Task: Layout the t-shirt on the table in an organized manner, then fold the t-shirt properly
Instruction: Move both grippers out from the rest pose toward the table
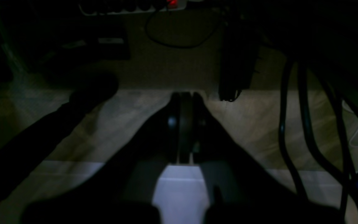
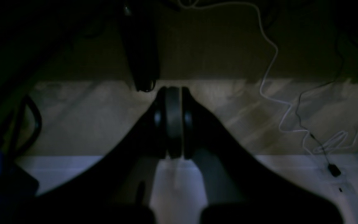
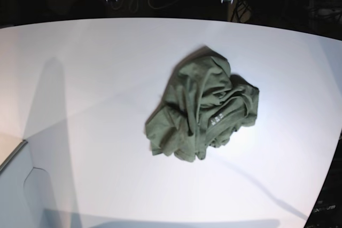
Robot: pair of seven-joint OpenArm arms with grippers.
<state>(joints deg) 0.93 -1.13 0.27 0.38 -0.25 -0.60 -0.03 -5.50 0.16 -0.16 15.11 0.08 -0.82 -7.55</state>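
Both pincers are pressed fully together, gripping nothing: my left pincer point(image 1: 183, 95) and my right pincer point(image 2: 173, 90) each hang in the dark over a wood-look floor point(image 1: 110, 124), below bench level, with black cables point(image 1: 294, 124) beside the left and a thin white cord point(image 2: 272, 77) beside the right. Base view: t-shirt point(image 3: 206, 108) lies crumpled in a heap, right of centre on the white bench point(image 3: 96, 78), small white print facing up near the heap's lower middle. Neither pincer touches it.
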